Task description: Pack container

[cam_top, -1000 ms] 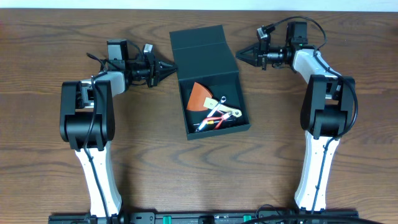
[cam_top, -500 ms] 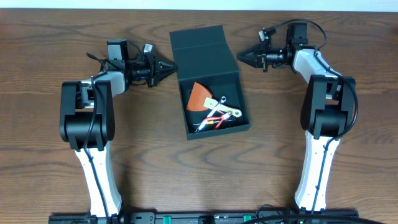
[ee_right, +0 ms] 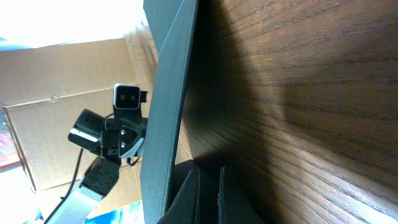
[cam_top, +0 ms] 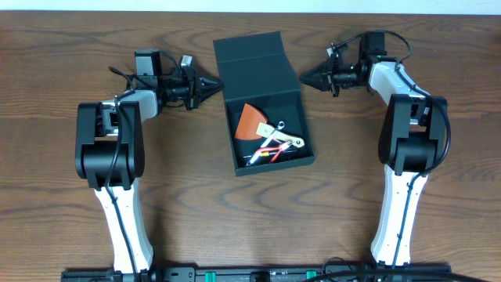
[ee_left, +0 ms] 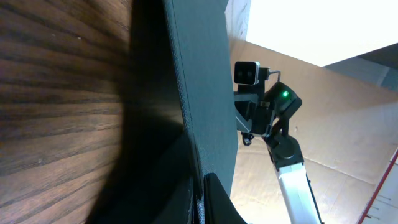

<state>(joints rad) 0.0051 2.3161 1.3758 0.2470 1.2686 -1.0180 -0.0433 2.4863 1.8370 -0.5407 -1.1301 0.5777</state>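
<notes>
Left arm [cam_top: 109,141] elbow folded, wrist low, left fingers [cam_top: 210,85] pressed together, pointing inward. Right arm [cam_top: 411,133] mirrored, right fingers [cam_top: 311,76] slightly apart, pointing inward.

Wood-grain table [cam_top: 47,196] runs under the jaws of left gripper [cam_top: 218,84] and right gripper [cam_top: 304,76], with a black rail [cam_top: 250,275] at its near edge, well behind them. Between the two jaw tips, set back toward the bases: orange triangular piece [cam_top: 250,121] just beside a pile of small hand tools [cam_top: 275,146]. Brown cardboard [ee_right: 56,87] stands past the jaw tips in both wrist views.
</notes>
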